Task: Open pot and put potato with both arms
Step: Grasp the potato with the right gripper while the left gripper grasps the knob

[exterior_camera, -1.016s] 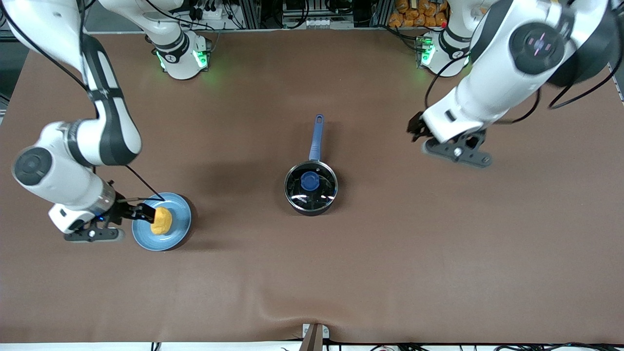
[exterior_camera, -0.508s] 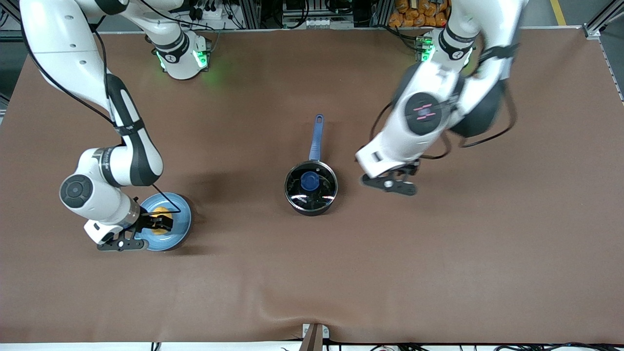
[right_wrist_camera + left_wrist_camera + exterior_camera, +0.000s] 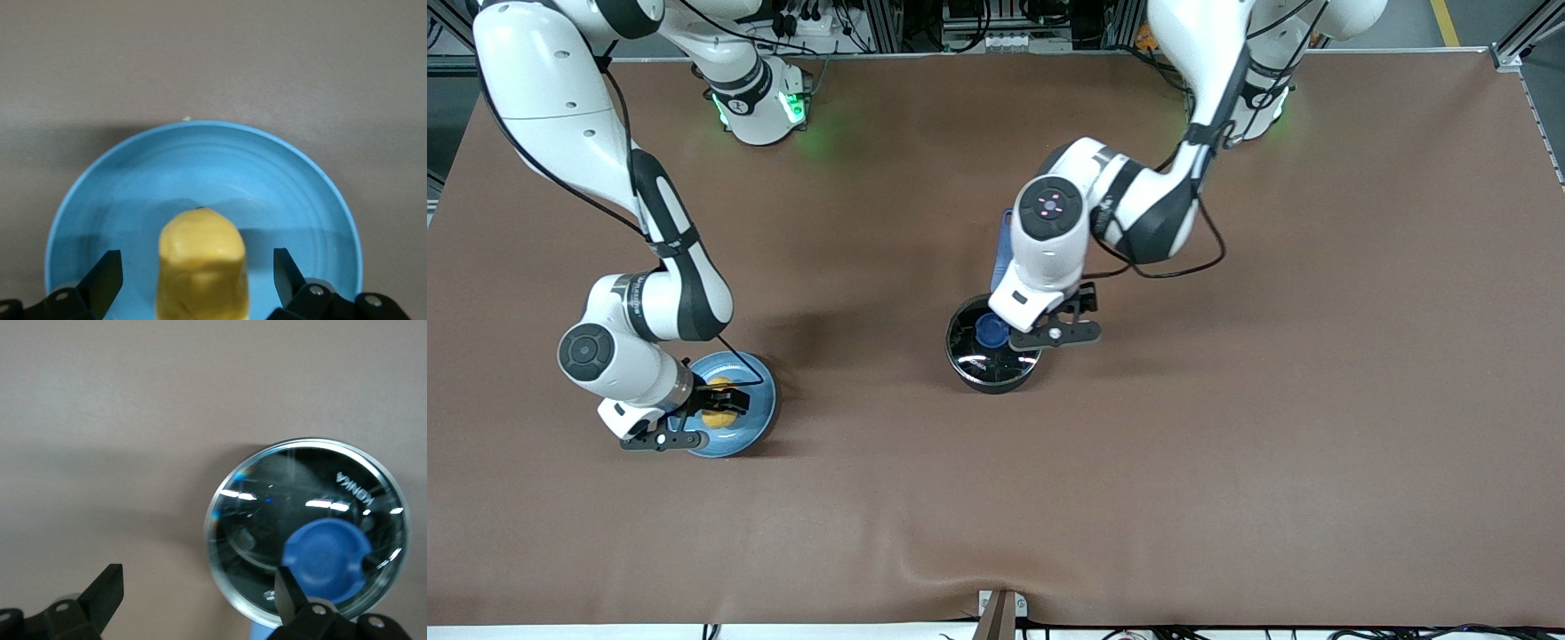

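Observation:
The black pot (image 3: 980, 366) stands mid-table with its glass lid on; the blue knob (image 3: 987, 331) shows, and the blue handle (image 3: 1002, 253) is partly hidden by the left arm. My left gripper (image 3: 1062, 308) is open over the pot's rim on the left arm's side. In the left wrist view the lid (image 3: 293, 500) and knob (image 3: 327, 563) lie by one finger of that gripper (image 3: 199, 597). The yellow potato (image 3: 718, 416) lies on a light-blue plate (image 3: 758, 400). My right gripper (image 3: 713, 409) is open around the potato (image 3: 203, 260), its fingertips (image 3: 107, 275) apart from it.
The plate (image 3: 200, 167) sits toward the right arm's end of the table, nearer the front camera than the pot. The brown table cover (image 3: 1227, 444) lies flat around both. Both arm bases stand along the table edge farthest from the front camera.
The left arm has swung from its end of the table to over the pot. The right gripper has lowered over the plate and now straddles the potato.

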`<action>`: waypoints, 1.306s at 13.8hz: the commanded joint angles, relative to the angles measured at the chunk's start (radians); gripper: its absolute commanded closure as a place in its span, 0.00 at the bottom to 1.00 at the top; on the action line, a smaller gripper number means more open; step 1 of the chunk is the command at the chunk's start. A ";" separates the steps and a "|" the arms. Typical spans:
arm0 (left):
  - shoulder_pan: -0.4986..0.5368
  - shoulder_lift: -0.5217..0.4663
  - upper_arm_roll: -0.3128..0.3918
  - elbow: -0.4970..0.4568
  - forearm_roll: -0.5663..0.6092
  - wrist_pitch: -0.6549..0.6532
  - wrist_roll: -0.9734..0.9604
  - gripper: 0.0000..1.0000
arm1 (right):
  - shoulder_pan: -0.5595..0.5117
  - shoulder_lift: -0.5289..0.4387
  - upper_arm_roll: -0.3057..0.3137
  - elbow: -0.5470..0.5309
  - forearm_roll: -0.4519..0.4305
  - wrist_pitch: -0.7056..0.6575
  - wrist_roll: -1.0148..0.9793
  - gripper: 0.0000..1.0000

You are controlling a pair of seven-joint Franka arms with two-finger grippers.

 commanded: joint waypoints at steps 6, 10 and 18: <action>-0.061 0.077 0.025 0.075 -0.092 0.182 -0.084 0.00 | -0.015 -0.009 0.008 0.000 0.004 -0.031 -0.013 0.71; -0.067 0.110 0.021 0.070 -0.085 0.212 -0.085 0.00 | -0.003 -0.015 0.008 0.006 0.001 -0.048 -0.017 1.00; -0.069 0.154 0.004 0.066 -0.084 0.248 -0.054 0.00 | 0.011 -0.064 0.013 0.142 0.006 -0.216 -0.062 1.00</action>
